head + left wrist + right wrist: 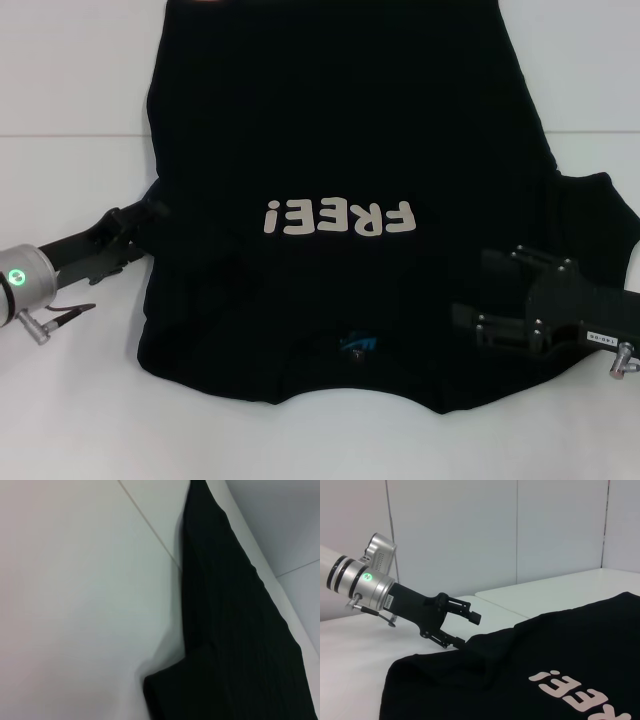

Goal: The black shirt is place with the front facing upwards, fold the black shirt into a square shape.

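a: what's nearest the robot?

b: the collar end of the black shirt (340, 200), lying on the white table (70, 80) with its front up. a small blue neck label (358, 343) sits near the closest hem, and the cream letters "free!" (338, 217) read upside down from the head camera. the body of the shirt runs away toward the far edge of the table.

a: anything in the way?

b: nothing else lies on the cloth except the grippers. a seam in the table (70, 134) crosses behind the shirt's left side.

a: the right gripper?

b: the right gripper (480, 293) hovers low over the near right part of the shirt, by the right sleeve. its fingers are spread apart with a clear gap between them, holding nothing.

a: and the left one?

b: the left gripper (465, 629) reaches in from the left edge at the sleeve. in the right wrist view its fingers are parted, the lower one (454, 641) meeting the edge of the cloth and the upper one (470, 615) above it. i cannot tell whether cloth lies between them. the left wrist view shows only black cloth (235, 630) on white table.
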Robot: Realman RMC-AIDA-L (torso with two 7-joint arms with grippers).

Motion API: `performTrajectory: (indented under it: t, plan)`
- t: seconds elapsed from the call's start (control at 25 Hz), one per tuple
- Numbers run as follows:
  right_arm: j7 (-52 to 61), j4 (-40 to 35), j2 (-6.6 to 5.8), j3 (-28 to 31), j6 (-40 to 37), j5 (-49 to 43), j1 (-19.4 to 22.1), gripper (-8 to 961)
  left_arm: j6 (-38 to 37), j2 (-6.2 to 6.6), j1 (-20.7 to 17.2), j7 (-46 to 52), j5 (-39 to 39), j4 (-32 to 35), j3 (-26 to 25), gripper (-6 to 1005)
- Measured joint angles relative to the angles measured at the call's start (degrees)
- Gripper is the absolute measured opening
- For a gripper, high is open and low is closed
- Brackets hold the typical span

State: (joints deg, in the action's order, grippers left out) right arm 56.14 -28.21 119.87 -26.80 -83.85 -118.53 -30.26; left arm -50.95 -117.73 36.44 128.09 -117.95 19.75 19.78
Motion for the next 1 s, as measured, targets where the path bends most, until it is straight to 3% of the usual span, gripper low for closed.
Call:
performTrajectory:
  t: [0.64,1.0]
  plan:
    - [0.01,0.00,0.00,0.00,-0.18,0.06,-0.16,884,1.64,-1.16,4.15,-1.55,1.22,-0.59,-0.42,864]
    - [0.10,0.00,0.00,-0.01,-0.44,0.06,0.10,884,-1.67,-4.27,10.02,-6.09,5.47,-0.74,-0.13,861]
